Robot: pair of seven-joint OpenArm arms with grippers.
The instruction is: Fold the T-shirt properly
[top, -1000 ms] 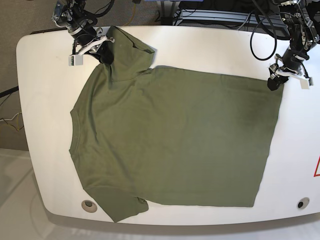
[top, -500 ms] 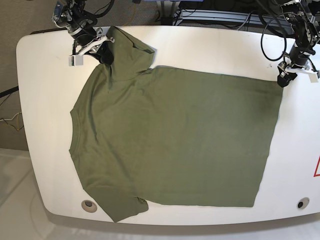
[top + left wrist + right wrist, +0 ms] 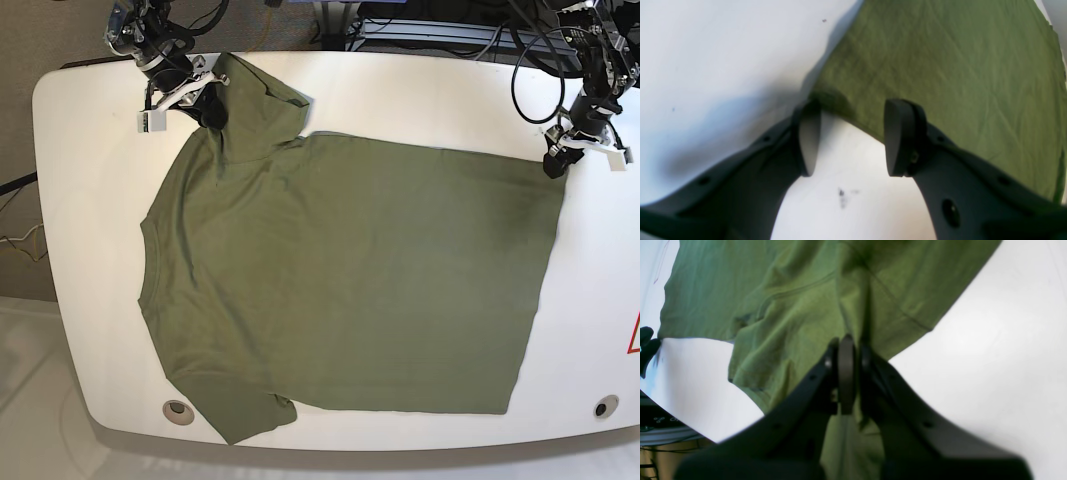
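No fold is in yet; the T-shirt (image 3: 350,280) lies spread flat across the white worktop (image 3: 90,200), neck toward its left edge, hem toward the right; I have the right gripper (image 3: 846,350) clenched on the sleeve at the far left corner; the left gripper (image 3: 848,140) sits at the hem's far right corner, jaws parted around the cloth edge, nothing grasped; I judge every fold is left to do, starting once that corner is pinched.

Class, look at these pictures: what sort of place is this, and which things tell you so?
Probably a robotics lab, not a home: a bare white table, a T-shirt laid flat between two arms, and cables and metal framing behind.
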